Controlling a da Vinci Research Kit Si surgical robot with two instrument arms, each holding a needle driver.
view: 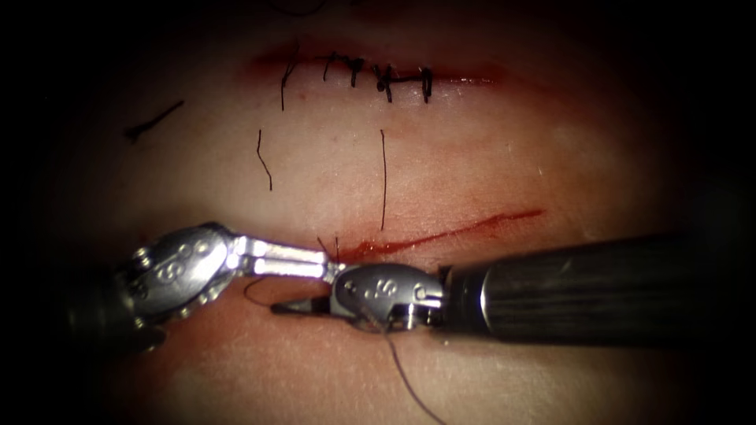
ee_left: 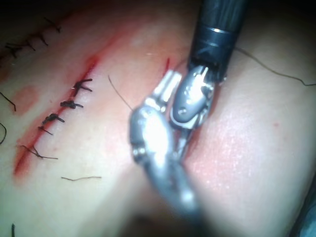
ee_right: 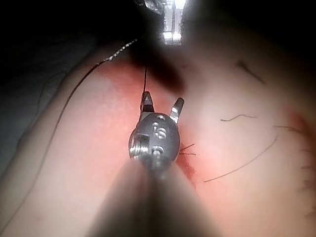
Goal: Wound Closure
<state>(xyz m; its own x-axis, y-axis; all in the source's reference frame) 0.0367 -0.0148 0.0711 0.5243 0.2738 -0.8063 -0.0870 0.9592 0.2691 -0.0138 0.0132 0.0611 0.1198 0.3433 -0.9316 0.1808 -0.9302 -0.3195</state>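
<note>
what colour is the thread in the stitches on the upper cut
Black: the stitches cross the upper cut as dark bars, clearest in the endoscope view.

In the endoscope view a pool of warm light [view: 378,173] sits at the centre and fades outward into a black surround [view: 31,63]. The dark is deepest at 9 and 3 o'clock and across 12 o'clock, and the falloff is gentler towards 6 o'clock. What lies in that dark cannot be made out. The left wrist view is lit hard and white, and a dull grey-blue strip [ee_left: 308,222] of unclear material shows at its edge. In the right wrist view a dark grey-blue, softly folded surface [ee_right: 29,69] borders the lit area, with deep black shadow [ee_right: 256,19] beyond it.
</note>
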